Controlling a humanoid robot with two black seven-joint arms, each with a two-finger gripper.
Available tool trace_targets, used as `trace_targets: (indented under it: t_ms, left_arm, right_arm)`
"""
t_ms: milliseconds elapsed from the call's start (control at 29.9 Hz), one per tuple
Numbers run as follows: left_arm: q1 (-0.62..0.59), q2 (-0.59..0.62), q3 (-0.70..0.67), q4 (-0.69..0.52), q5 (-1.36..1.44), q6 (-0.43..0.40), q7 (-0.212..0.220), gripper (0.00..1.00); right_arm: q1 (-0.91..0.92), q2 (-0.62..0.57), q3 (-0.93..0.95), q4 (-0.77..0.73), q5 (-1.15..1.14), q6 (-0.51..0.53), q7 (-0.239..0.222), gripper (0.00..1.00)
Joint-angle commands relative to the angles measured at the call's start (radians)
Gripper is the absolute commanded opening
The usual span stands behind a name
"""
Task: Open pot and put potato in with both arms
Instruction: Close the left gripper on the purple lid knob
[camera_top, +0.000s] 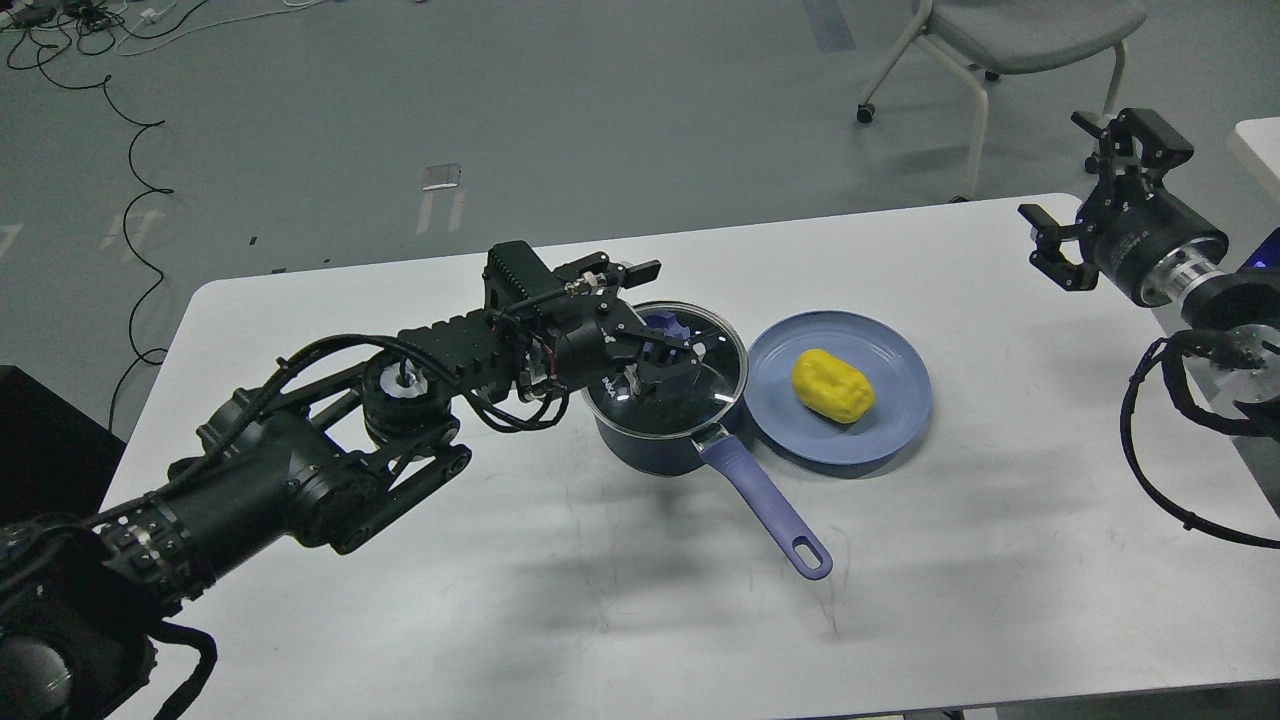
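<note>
- Head view, and here is the count: 1 pot (655, 445), 1 glass lid (700, 385), 1 potato (832, 385), 1 blue plate (850, 440), 2 arms, all on or over 1 white surface (560, 620).
- The pot sits mid-surface, lid on, its lavender handle (765, 505) running toward the near edge and to the right, slotted tip free on bare surface.
- The left pincer (655, 365) is right down over the lid's centre, where the purple knob (668, 325) peeks out behind it; the fingers are dark and spread apart, so they have not closed on the knob.
- The potato lies on the plate, just right of the pot, nothing touching it from above.
- Plate and pot are just beside each other, rims nearly meeting.
- The right pincer (1085, 190) hangs high over the far right corner of the surface, well apart from the plate, its fingers spread wide and holding nothing.
- Room to move: a broad bare stretch along the near edge, and bare surface to the right of the plate.
- Beyond the far edge: grey floor, 1 chair (1010, 40) at top right, loose black cables (130, 180) at top left.
</note>
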Motion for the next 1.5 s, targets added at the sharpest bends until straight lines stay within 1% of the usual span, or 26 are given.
trace_targets:
  t_ms: [0,368,468,735,1036,1471]
  left_arm:
    - [0.012,0.001,0.0,0.0,0.0,0.0,0.0,0.98]
    - [0.027,0.002,0.003,-0.001,0.003,0.0,0.0,0.98]
    - [0.031,0.001,0.032,0.0,0.002,0.0,0.0,0.98]
    - [0.032,0.001,0.034,0.002,0.0,0.0,0.001,0.98]
    - [0.031,-0.01,0.034,0.05,-0.041,0.0,0.001,0.97]
    - [0.018,-0.012,0.028,0.051,-0.047,0.002,0.004,0.97]
  right_arm:
    - [-0.001,0.002,-0.005,-0.014,0.0,0.002,0.0,1.0]
    - [-0.001,0.002,-0.011,-0.029,0.0,0.005,0.0,1.0]
    - [-0.001,0.002,-0.011,-0.029,0.0,0.005,0.0,1.0]
    - [-0.009,0.002,-0.014,-0.043,0.0,0.005,0.0,1.0]
    - [-0.012,0.002,-0.014,-0.045,0.0,0.007,0.0,1.0]
    - [-0.012,0.005,-0.014,-0.059,-0.002,0.008,0.002,1.0]
